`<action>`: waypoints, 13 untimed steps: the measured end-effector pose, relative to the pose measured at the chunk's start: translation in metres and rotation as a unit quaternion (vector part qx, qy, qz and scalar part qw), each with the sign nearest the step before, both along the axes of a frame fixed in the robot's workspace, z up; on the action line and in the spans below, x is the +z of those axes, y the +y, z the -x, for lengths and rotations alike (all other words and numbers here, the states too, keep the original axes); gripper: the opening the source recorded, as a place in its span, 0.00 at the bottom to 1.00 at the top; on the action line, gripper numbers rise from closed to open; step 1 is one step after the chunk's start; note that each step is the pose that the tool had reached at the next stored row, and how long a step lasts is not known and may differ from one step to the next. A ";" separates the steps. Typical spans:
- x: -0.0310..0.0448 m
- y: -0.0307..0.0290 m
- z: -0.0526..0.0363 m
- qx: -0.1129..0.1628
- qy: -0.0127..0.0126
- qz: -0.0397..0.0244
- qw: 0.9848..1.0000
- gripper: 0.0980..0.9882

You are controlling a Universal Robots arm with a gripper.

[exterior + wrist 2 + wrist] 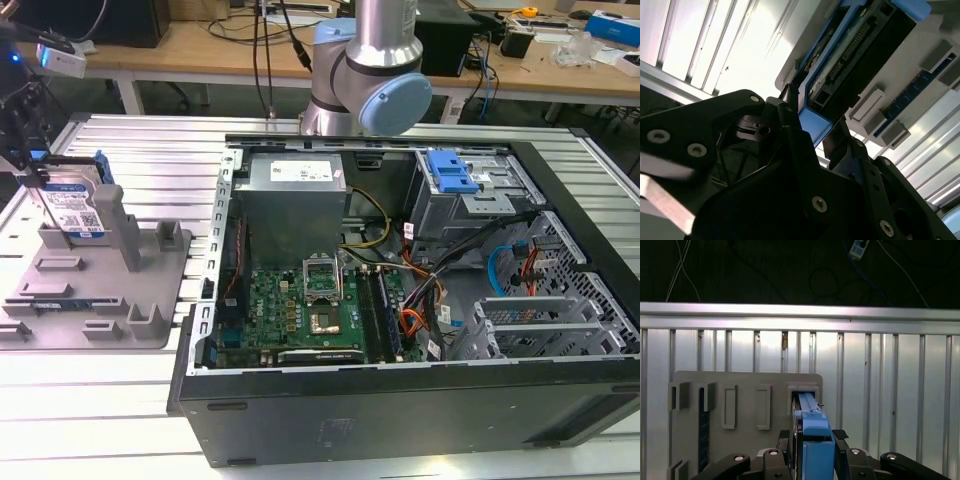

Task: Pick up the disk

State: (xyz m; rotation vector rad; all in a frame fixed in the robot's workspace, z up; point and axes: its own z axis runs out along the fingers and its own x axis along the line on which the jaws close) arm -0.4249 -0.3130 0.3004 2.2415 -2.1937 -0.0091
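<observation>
Upright on its edge in grey fixture [110,290], at the exterior view's left of table [150,140]: disk [72,205]. Long axis vertical, connector end up, labelled face toward exterior camera. End effector [812,434] narrowed onto disk, fingers [840,434] against both broad faces at the blue-framed top edge. Fixture posts close beside disk. Open computer case [400,400] well apart, toward the exterior view's right.

The claw [36,180] points down at the exterior view's left, fingers [840,434] closed on either side of the disk [812,425].
</observation>
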 end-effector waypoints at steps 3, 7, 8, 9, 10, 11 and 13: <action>-0.0006 0.0000 -0.0001 -0.001 0.000 0.000 1.000 0.40; -0.0012 0.0000 -0.0002 -0.001 0.000 0.000 1.000 0.40; -0.0016 0.0000 -0.0002 -0.002 0.000 0.000 1.000 0.40; -0.0017 0.0000 -0.0003 -0.002 0.000 0.000 1.000 0.40; -0.0018 0.0000 -0.0003 -0.002 0.001 0.000 1.000 0.40; -0.0019 0.0000 -0.0004 -0.002 0.001 0.000 1.000 0.40; -0.0020 0.0000 -0.0005 -0.002 0.001 0.000 1.000 0.40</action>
